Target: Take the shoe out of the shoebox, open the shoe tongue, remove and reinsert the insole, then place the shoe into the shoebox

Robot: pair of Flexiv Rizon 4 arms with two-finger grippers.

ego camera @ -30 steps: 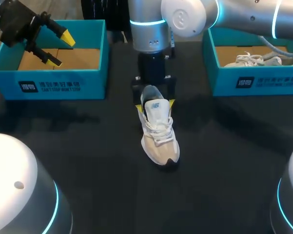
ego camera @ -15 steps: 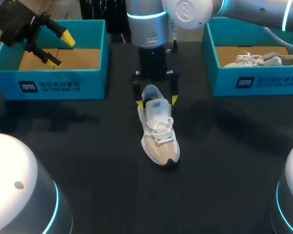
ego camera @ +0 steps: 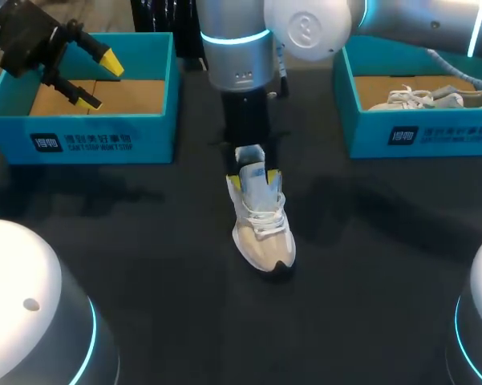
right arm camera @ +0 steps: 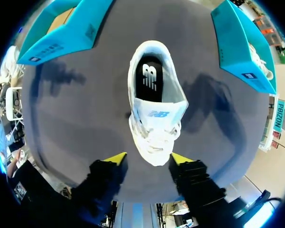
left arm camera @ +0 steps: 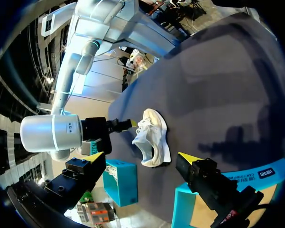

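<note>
White shoe point(ego camera: 261, 233) between the half-open right jaws; left jaws apart, empty.

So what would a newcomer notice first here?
The white shoe alone mid-table, with the right gripper directly above it, its open yellow tips either side of the tongue. Next, two teal boxes: the left gripper hangs open over the left box, and the right box holds another shoe.

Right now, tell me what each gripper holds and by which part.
Nothing is held. The right gripper hangs open over the shoe, straddling its tongue without gripping it; the left gripper is open, empty.
</note>
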